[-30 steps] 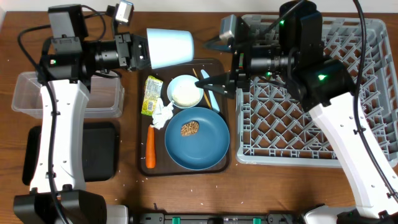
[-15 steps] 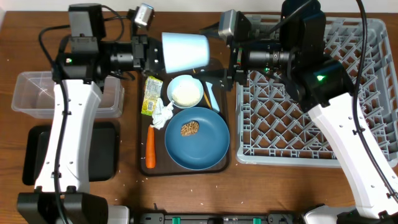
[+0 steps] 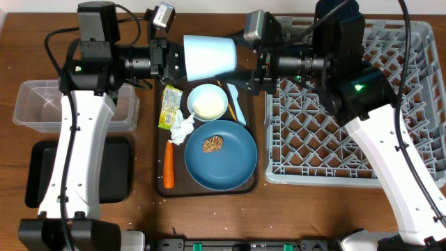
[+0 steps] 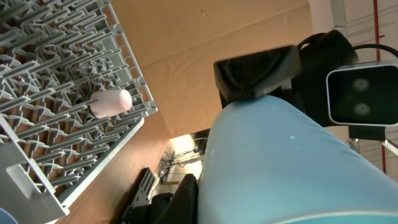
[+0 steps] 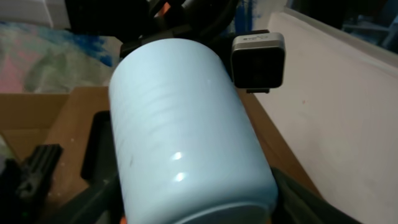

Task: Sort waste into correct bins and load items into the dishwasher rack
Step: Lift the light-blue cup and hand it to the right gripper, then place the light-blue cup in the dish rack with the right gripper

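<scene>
Jaws on the right gripper [image 3: 242, 75] are narrowing around the light blue cup [image 3: 209, 57], grip unconfirmed, while those of the left gripper [image 3: 174, 60] are clamping it: handover toward the dishwasher rack [image 3: 306, 143] is starting.

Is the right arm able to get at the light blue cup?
Probably yes: the light blue cup juts sideways from the left pincer, its free end right at the right pincer.

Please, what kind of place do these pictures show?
Probably a robot test bench staged as a dish-clearing station, not a home kitchen: the left arm and right arm stand over a wooden table, with a grey dishwasher rack beside a tray holding a blue plate and a carrot.
</scene>
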